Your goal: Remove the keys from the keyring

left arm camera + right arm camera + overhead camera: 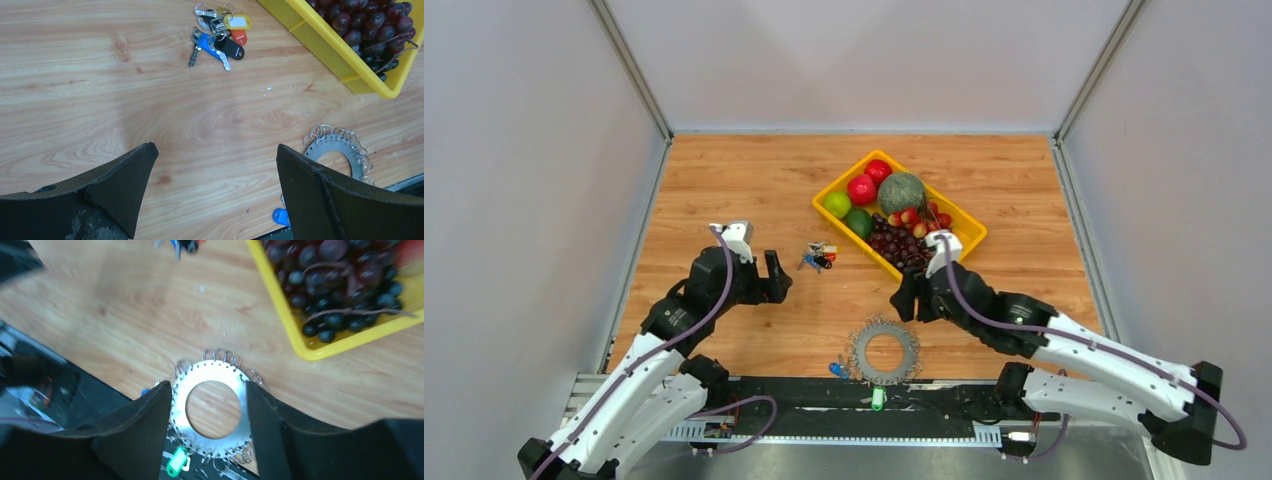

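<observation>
The keyring [884,350] is a flat silvery ring fringed with small wire loops, lying at the table's near edge. A blue-headed key [835,368] and a green-headed key [878,398] hang off its near side. My right gripper [911,298] hovers just beyond the ring, open and empty. In the right wrist view the ring [212,374] lies between the fingertips of that gripper [207,387], with the green head [176,461] below. My left gripper [774,278] is open and empty, left of the ring; its wrist view [214,150] shows the ring [332,147] at lower right.
A small cluster of coloured keys [817,257] lies on the wood, also in the left wrist view [220,35]. A yellow tray [844,178] with fruit, a melon [901,192] and dark grapes [894,243] stands behind the right gripper. A black rail [804,395] runs along the near edge.
</observation>
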Motion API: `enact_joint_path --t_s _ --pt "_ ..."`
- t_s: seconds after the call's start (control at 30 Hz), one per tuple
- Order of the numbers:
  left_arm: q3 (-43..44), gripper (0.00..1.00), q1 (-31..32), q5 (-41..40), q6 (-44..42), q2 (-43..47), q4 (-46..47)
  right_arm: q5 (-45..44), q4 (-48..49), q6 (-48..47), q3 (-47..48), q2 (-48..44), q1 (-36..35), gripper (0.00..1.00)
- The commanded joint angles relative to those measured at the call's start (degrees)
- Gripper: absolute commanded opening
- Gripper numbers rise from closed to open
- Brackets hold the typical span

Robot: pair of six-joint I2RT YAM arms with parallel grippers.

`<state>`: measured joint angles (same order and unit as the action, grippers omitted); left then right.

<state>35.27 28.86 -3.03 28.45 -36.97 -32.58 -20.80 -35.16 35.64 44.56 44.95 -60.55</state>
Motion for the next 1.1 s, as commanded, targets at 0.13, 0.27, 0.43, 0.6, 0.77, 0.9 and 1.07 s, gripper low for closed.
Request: enact_joint_path --t_s 0.13,0.27,0.43,0.6,0.77,0.9,1.07 --pt "6.8 1.0 0.1 -5.8 -5.3 1.7 -4.0 17.0 14.4 -10.2 -2.6 12.1 -0.3 0.42" --pt "5.6 1.0 0.2 -5.7 -8.7 4.0 -1.4 18.3 18.1 -13.1 -1.6 17.3 -2.3 0.42" --pt "1.8 1.0 0.1 -3.8 -11.6 8.3 1.8 17.6 18.8 -16.4 0.5 26.4 -4.7 0.43" --pt "0.6 1.0 0.1 -3.0 -12.5 9.0 2.8 16.3 18.8 -18.8 3.5 34.1 -6.2 0.56" --pt "0.9 1.0 0.2 -2.3 -12.5 7.8 2.6 16.1 18.9 -20.8 6.8 40.4 -6.7 0.54" --pt "0.9 1.0 0.2 -2.0 -12.7 7.7 2.6 15.8 18.0 -22.2 9.9 45.4 -6.8 0.51" --pt "0.8 1.0 0.2 -2.0 -12.9 8.1 2.5 14.9 16.8 -22.5 11.4 48.9 -6.8 0.55"
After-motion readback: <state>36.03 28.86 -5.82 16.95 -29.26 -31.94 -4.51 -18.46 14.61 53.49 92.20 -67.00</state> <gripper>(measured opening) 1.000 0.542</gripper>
